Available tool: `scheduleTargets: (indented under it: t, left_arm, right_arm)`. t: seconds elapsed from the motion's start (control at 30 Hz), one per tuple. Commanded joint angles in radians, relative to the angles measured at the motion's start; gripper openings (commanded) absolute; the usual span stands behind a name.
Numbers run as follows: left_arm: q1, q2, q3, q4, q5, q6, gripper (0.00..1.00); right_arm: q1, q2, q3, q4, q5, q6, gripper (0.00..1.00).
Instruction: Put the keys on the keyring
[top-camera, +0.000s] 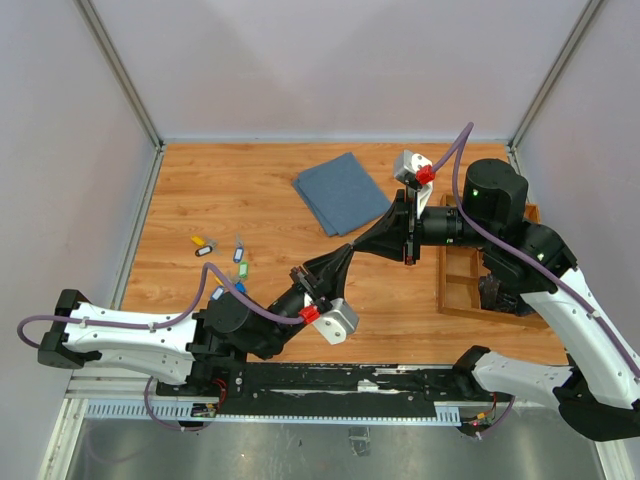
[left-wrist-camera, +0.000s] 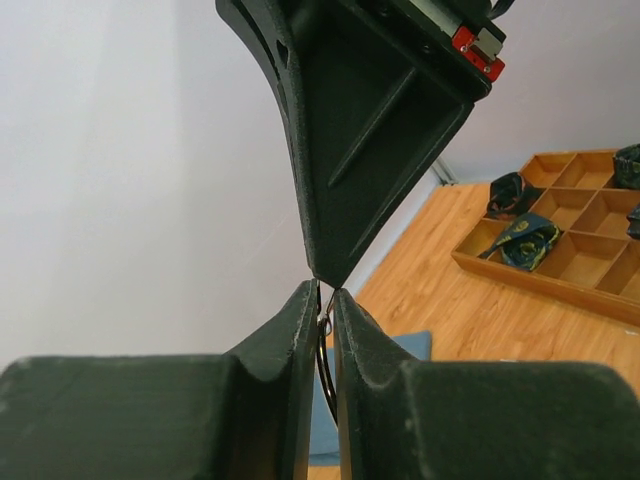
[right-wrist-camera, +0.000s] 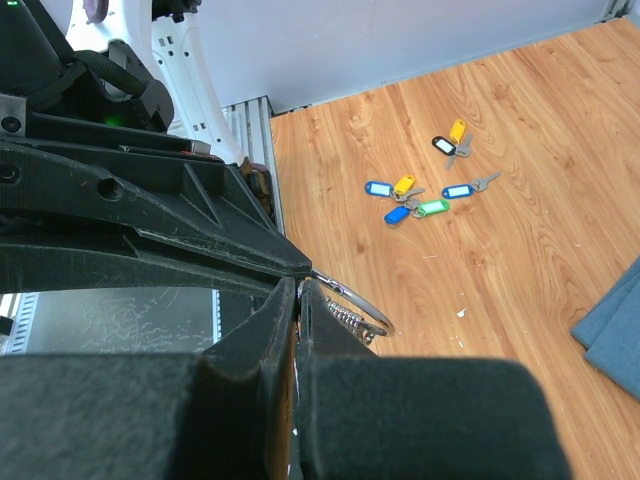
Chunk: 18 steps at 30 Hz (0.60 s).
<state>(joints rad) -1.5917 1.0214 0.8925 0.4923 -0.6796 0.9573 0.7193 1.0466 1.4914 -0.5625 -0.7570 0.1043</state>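
Both grippers meet tip to tip above the middle of the table. My right gripper (right-wrist-camera: 298, 285) is shut on the keyring (right-wrist-camera: 361, 301), a thin silver wire loop with a short chain bit that sticks out to the right of its fingers. My left gripper (left-wrist-camera: 324, 290) comes from the other side, its fingers closing on the ring's wire (left-wrist-camera: 324, 369). In the top view the left gripper (top-camera: 343, 256) and right gripper (top-camera: 366, 240) hide the ring. The keys lie loose on the wood at the left: a yellow and dark pair (top-camera: 204, 245) and a cluster with blue, green and yellow tags (right-wrist-camera: 418, 197).
A folded blue cloth (top-camera: 340, 192) lies at the back centre. A wooden compartment tray (top-camera: 470, 280) with dark bundles stands at the right under the right arm. White walls close in the table on three sides; a metal rail runs along the near edge.
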Motion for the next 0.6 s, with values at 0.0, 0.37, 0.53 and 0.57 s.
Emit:
scheduleTargets:
  t: [0.0, 0.37, 0.53, 0.57]
  left_arm:
    - [0.004, 0.008, 0.034, 0.032, 0.0, 0.003, 0.14]
    - [0.004, 0.001, 0.031, 0.031, -0.011, 0.005, 0.0]
    - [0.004, -0.006, 0.029, 0.025, -0.009, 0.002, 0.01]
    - [0.004, -0.006, 0.029, 0.024, -0.009, 0.003, 0.0]
  right_arm:
    - [0.036, -0.004, 0.015, 0.027, -0.026, 0.015, 0.0]
    - [0.04, -0.014, 0.015, 0.04, -0.058, 0.02, 0.03]
    - [0.039, -0.031, 0.013, 0.052, -0.027, 0.009, 0.08]
    - [0.039, -0.036, 0.011, 0.054, -0.017, 0.005, 0.11]
